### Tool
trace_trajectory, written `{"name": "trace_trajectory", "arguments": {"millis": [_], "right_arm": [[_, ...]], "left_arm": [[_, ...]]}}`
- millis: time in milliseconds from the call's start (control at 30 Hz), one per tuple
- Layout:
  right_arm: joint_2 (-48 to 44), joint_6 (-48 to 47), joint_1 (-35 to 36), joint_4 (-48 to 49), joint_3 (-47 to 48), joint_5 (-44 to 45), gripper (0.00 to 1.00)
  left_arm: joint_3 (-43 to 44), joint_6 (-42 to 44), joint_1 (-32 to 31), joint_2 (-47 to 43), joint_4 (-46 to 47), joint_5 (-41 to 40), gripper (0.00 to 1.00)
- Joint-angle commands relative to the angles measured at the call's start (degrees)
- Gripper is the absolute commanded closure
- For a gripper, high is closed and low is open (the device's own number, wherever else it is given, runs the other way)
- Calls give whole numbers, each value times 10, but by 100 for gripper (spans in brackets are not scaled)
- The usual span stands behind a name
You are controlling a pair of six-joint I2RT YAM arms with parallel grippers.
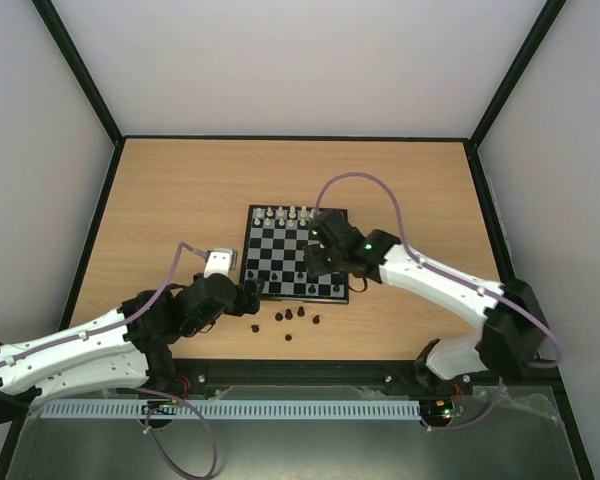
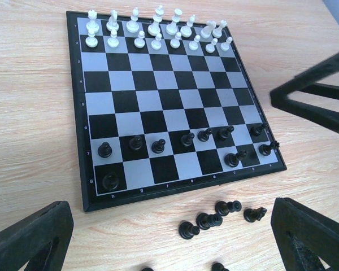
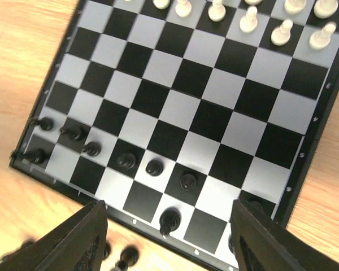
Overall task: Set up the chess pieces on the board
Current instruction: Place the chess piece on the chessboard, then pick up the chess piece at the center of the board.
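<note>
- While the left gripper (image 2: 170,217) hangs low over the table (image 2: 28,113) just off the near-left corner of the board (image 2: 158,99), its fingers (image 2: 31,240) stand as wide as they go and hold nothing.
- The board lies mid-table ahead of the arms, its near edge facing them.
- White pieces (image 2: 155,31) fill the 2 far rows.
- 10 black chess pieces (image 2: 158,145) stand on the 2 near rows: 7 in the row farther from the arms and 3 in the nearest row.
- Of those 3, 1 sits on the left corner square, 1 toward the right, and 1 at the right edge.
- 6 loose black pieces (image 2: 206,220) rest on the table just off the board's near edge, apart from it; 2 of them are cut off by the bottom of the left wrist view.
- The right gripper (image 3: 168,206) hovers over the near-right part of the board, its fingers (image 3: 62,243) partly spread and gripping nothing.
- Between those fingers, touching neither, 1 black piece (image 3: 168,219) stands on the nearest row.
- From the wrist view I cannot tell whether that piece is upright or leaning.
</note>
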Motion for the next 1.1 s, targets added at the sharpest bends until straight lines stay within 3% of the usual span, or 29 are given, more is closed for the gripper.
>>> {"name": "trace_trajectory", "arguments": {"millis": [0, 100, 167, 333, 500, 700, 867, 1067], "right_arm": [[-67, 10, 15, -45, -42, -25, 34], [-110, 24, 46, -47, -70, -29, 18], [-135, 38, 72, -47, -88, -30, 0], [-188, 81, 149, -37, -132, -25, 1], [-177, 128, 222, -17, -151, -1, 1], [-81, 145, 264, 11, -146, 25, 16], [5, 144, 288, 29, -114, 30, 37], [75, 140, 291, 47, -85, 19, 45]], "left_arm": [[3, 1, 4, -19, 0, -10, 1], [10, 1, 5, -26, -5, -13, 1], [14, 1, 5, -31, -9, -17, 1], [17, -1, 5, -47, -14, -18, 1], [15, -9, 5, -68, -21, -23, 1], [13, -13, 5, -87, -23, -25, 1], [12, -16, 4, -89, -26, -24, 1], [4, -16, 5, -98, -24, -21, 1]]}}
